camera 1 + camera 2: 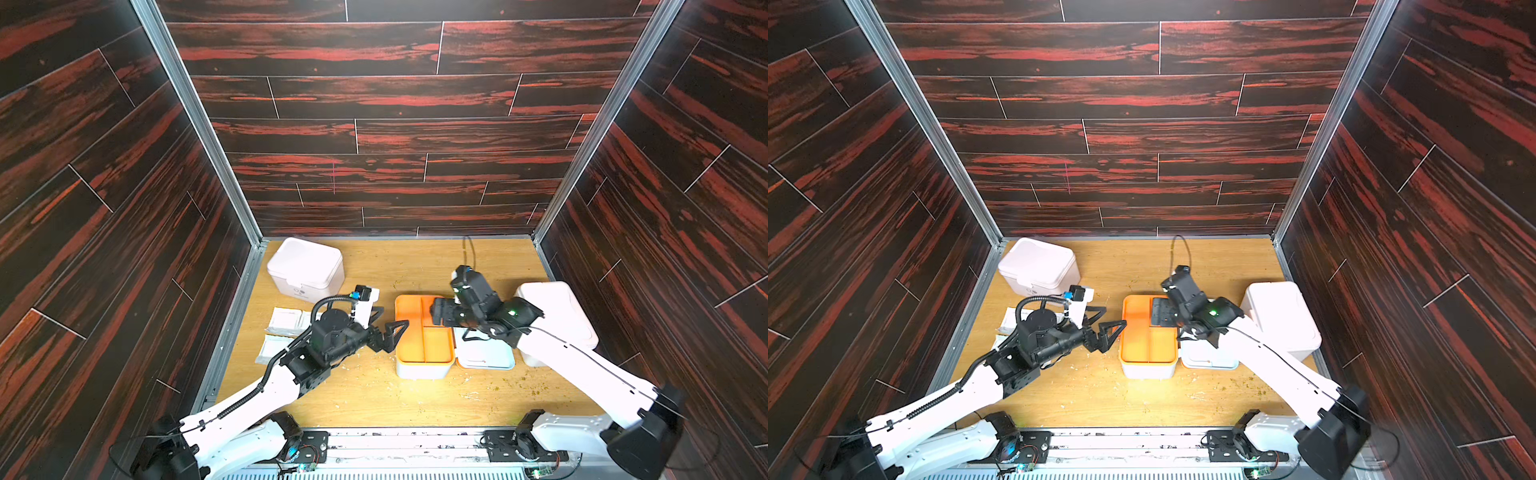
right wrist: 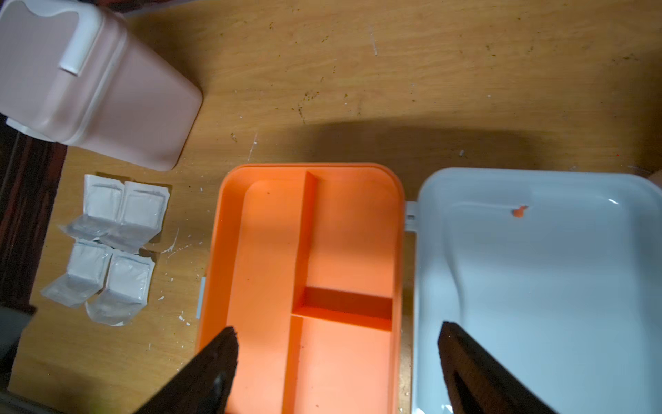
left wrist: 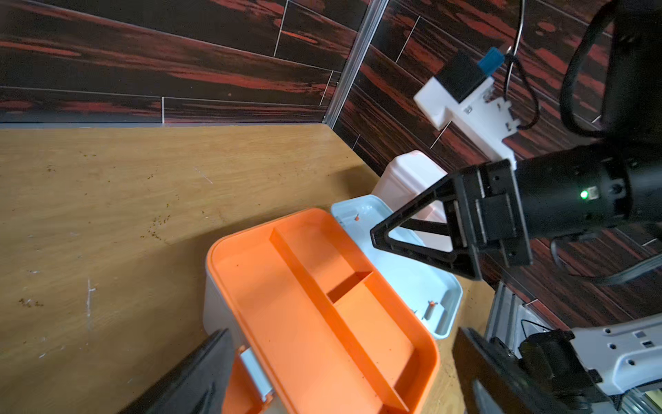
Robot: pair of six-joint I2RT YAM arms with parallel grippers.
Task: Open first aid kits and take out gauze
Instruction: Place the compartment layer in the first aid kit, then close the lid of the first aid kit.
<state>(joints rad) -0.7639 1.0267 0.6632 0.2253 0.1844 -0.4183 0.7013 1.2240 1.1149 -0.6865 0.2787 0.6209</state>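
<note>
The pale blue-white first aid kit (image 1: 419, 368) stands open mid-table, its orange tray (image 2: 272, 272) empty and its lid (image 2: 537, 286) flipped flat beside it. Two closed pinkish kits stand at the back left (image 1: 305, 266) and at the right (image 1: 557, 316). Several white gauze packets (image 2: 111, 247) lie on the table left of the open kit, partly hidden by my left arm in both top views. My left gripper (image 1: 386, 322) is open at the tray's left edge, holding nothing. My right gripper (image 2: 340, 369) hangs open over the tray, empty.
The wooden table (image 1: 374, 395) is dotted with small crumbs and white flecks. Dark wood-look walls close in the back and both sides. The right kit sits tight against the right wall, under my right arm (image 1: 582, 353).
</note>
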